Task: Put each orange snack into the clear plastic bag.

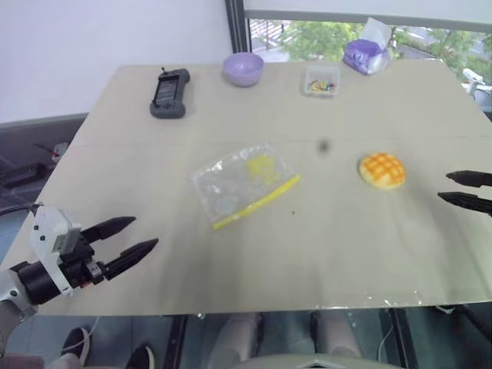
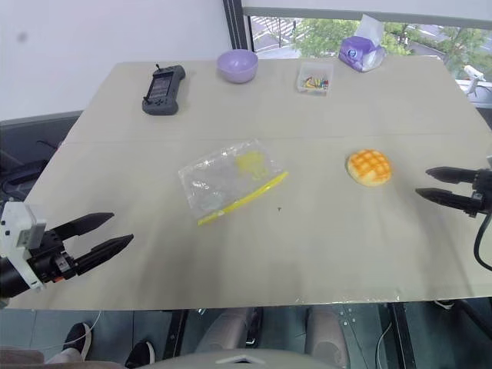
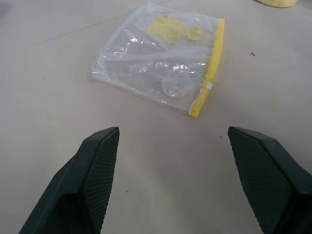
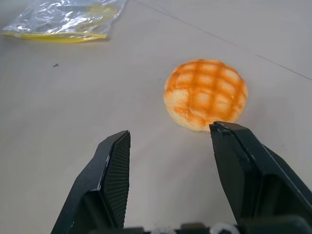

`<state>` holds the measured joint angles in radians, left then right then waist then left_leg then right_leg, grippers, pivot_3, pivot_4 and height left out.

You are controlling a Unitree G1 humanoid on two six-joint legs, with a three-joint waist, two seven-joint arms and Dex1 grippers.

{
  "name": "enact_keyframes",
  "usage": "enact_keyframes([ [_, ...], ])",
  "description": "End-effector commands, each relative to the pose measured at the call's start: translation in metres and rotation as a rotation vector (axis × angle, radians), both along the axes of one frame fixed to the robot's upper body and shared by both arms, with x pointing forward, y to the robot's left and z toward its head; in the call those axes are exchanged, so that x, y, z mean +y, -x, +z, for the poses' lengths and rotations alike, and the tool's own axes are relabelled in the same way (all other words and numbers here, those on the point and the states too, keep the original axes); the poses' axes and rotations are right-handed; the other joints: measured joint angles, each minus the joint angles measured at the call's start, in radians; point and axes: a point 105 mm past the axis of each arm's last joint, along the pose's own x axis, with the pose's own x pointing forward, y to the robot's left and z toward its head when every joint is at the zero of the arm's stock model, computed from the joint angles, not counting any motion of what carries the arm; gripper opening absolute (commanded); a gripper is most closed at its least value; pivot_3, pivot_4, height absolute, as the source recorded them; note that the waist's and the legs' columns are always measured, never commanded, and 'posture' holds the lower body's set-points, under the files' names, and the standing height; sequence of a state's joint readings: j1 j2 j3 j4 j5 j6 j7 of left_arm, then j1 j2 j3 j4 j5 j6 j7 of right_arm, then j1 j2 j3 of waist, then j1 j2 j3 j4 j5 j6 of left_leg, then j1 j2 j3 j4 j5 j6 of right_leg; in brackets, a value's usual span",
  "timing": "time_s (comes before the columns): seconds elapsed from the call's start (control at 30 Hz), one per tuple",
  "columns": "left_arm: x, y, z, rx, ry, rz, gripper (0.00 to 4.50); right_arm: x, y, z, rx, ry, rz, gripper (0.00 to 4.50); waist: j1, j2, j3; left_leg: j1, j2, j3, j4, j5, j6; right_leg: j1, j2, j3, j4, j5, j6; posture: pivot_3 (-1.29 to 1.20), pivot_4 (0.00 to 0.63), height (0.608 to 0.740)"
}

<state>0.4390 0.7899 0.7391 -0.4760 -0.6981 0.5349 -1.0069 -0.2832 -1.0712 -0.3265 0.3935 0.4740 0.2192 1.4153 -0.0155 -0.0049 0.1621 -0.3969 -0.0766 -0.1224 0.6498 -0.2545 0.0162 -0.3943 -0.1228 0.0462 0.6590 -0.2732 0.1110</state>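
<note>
Right of bag (image 1: 244,184): bun (image 1: 382,170) free, right gripper (image 1: 466,191) parted, left gripper (image 1: 131,238) wide, both empty. Risk: off-centre pinch rolls bun.

Your left end effector (image 1: 129,242) has two tapered black fingers on a black wrist, with a white boxy housing mounted behind them. Up close, the finger pads (image 3: 100,168) carry a fine cross-hatched grip texture. The right end effector (image 2: 440,185) looks alike, perhaps trailing a thin black cable.
</note>
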Motion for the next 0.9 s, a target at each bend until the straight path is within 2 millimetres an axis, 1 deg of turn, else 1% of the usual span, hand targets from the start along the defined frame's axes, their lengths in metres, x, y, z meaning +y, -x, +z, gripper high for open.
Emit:
enact_keyframes([
  [0.03,0.0017,-0.0015,0.0067,-0.028,-0.022,0.002,3.76,0.0007,0.0026,0.0122,-0.039,0.004,0.016,2.81,0.000,0.000,0.000,0.000,0.000,0.000,0.000,0.000,0.000,0.000,0.000,0.000,0.000,0.000,0.000,0.00,0.150,0.740],
  [0.9,0.0016,-0.0035,0.0066,-0.014,0.001,-0.002,3.76,0.0000,0.0030,0.0124,-0.038,0.007,0.012,2.81,0.000,0.000,0.000,0.000,0.000,0.000,0.000,0.000,0.000,0.000,0.000,0.000,0.000,0.000,0.000,0.00,0.150,0.740],
])
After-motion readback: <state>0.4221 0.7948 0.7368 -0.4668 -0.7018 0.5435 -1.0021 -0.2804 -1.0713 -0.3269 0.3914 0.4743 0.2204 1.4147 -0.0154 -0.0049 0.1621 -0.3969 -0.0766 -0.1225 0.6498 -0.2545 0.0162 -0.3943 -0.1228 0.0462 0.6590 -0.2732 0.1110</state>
